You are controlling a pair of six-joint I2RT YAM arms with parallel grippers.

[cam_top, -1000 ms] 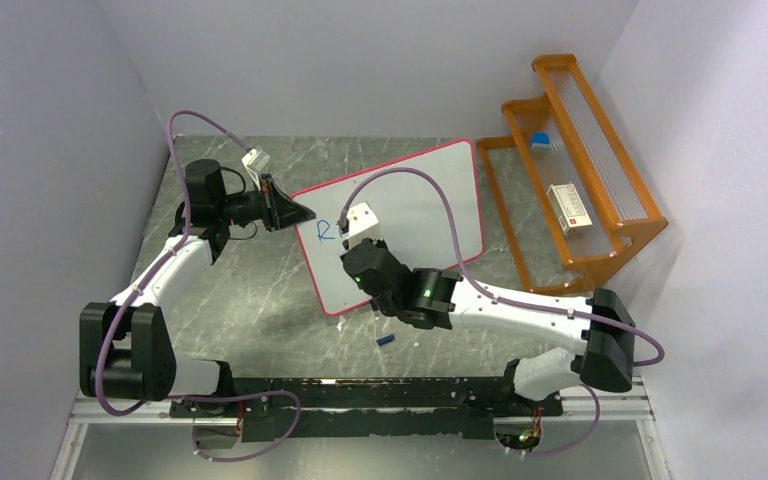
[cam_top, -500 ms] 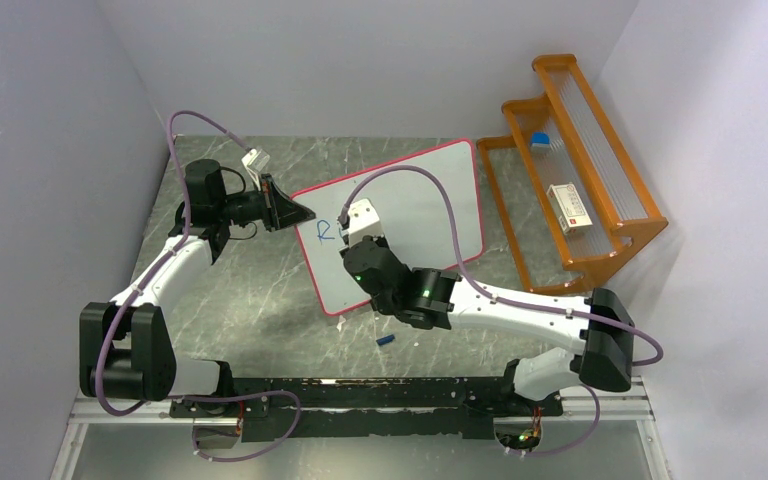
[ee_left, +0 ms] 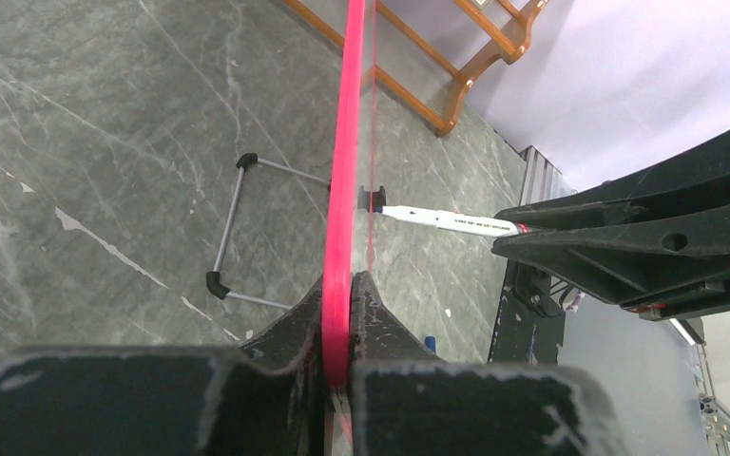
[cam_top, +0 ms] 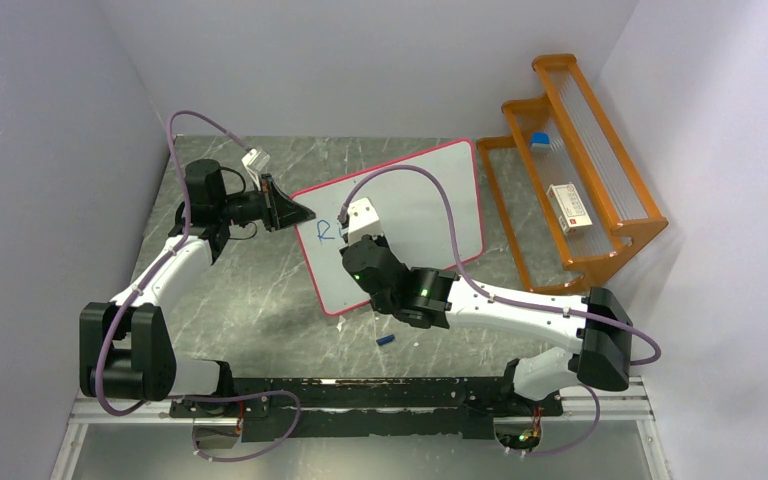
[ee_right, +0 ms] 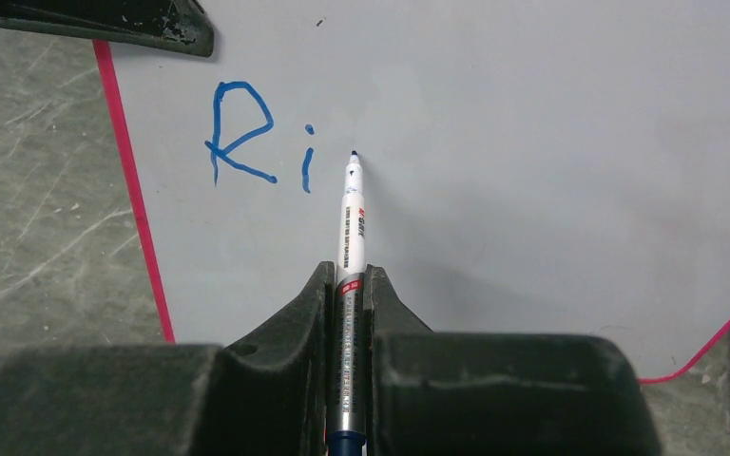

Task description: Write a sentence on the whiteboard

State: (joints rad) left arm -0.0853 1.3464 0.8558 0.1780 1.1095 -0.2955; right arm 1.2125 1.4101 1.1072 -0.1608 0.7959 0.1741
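**Top external view.** The whiteboard (cam_top: 420, 200) is found at the middle of the table (cam_top: 250, 290), set askew, with its left end nearer than its right. The left gripper (cam_top: 300, 212) is placed at the board's far-left corner. The right gripper (cam_top: 352, 235) is held over the left part of the board, and its jaws are hidden here by the wrist. An orange rack (cam_top: 570, 170) is noted just beside the board's right end. A small blue item (cam_top: 386, 341) is seen on the table, near of the board.

**Left wrist view.** The board is seen edge-on. The left gripper's jaws are closed tight on the pink-red frame. A wire foot (ee_left: 238, 228) with black tips is observed behind the board. On the other face a marker (ee_left: 451, 222) is presented, with its tip at the board surface.

**Right wrist view.** The right gripper's jaws are closed on the marker barrel, which is pointed away. Of the sentence (ee_right: 257, 147), only a blue "R" and "i" are recorded, toward the board's far-left corner. The marker tip is placed just right of the dot of the "i".
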